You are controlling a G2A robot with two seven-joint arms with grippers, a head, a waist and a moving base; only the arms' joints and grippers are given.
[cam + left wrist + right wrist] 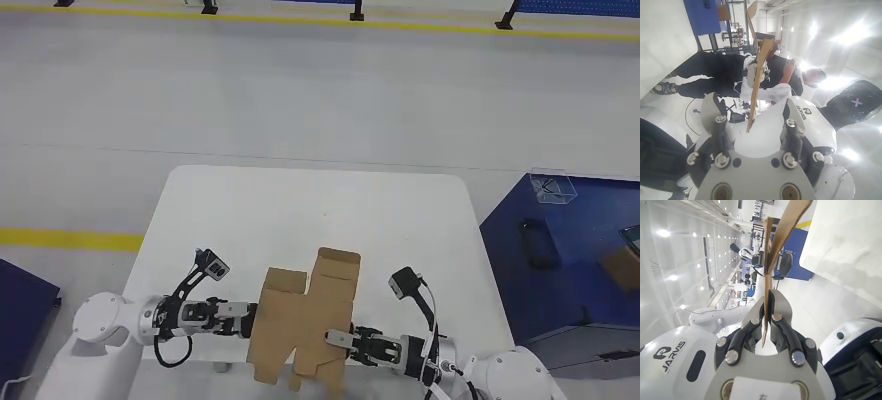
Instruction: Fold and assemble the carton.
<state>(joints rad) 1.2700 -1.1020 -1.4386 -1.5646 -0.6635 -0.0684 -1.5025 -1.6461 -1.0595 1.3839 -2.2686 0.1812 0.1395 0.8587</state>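
The carton (300,325) is a flat brown cardboard blank with flaps, held up over the front edge of the white table (300,215). My right gripper (770,303) is shut on the carton (766,285), which appears edge-on between its fingers; in the top view this gripper (342,341) sits at the blank's right lower part. My left gripper (750,99) is open at the blank's left edge (247,318). The thin carton edge (753,106) stands between its spread fingers (712,106) without touching either.
The table stretches away behind the carton. A blue cabinet (565,255) with a small clear box (552,187) on top stands to the right of the table. Another dark blue object (20,300) is at the left edge.
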